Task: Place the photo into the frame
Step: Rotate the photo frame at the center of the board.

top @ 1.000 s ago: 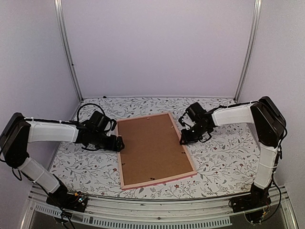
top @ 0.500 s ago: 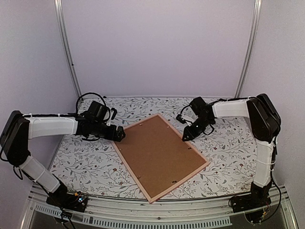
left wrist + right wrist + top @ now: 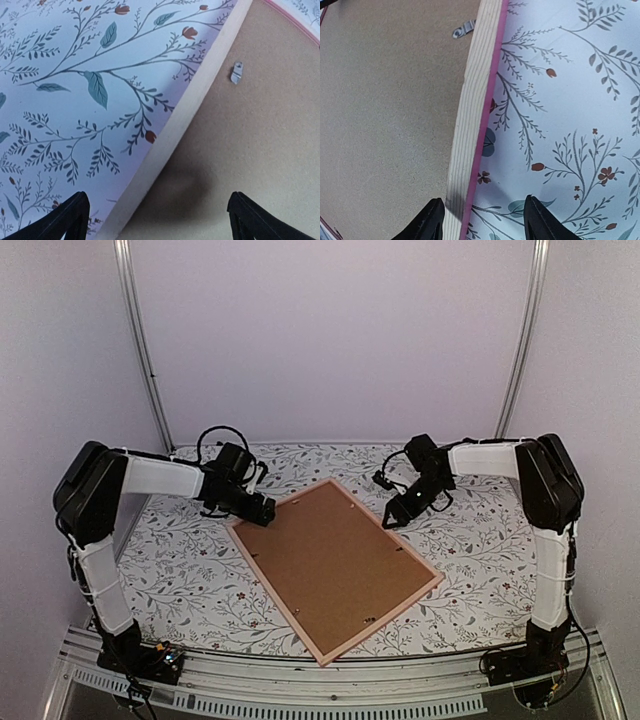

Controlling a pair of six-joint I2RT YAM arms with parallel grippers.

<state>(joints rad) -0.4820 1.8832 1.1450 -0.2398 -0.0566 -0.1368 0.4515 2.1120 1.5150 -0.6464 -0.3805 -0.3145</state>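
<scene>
The frame (image 3: 277,596) lies face down and skewed on the table, its brown backing board (image 3: 335,565) up. The photo is out of view. My left gripper (image 3: 262,512) hovers open at the frame's far left corner. In the left wrist view the left gripper (image 3: 157,195) spans the pale rail (image 3: 190,110) and the board (image 3: 260,140) without touching either. My right gripper (image 3: 393,520) is at the far right rail. In the right wrist view the right gripper (image 3: 484,200) stands open astride the pink-edged rail (image 3: 475,100), with a gap on the outer side.
A floral cloth (image 3: 470,550) covers the table. Small metal clips (image 3: 236,72) (image 3: 464,28) sit on the board near the rails. Purple walls and two metal posts (image 3: 140,350) close in the back. The frame's near corner reaches close to the table's front edge (image 3: 330,665).
The frame has swung from nearly square to diagonal. My right gripper has opened and let go of the rail. My left arm has moved back toward the frame's far left corner.
</scene>
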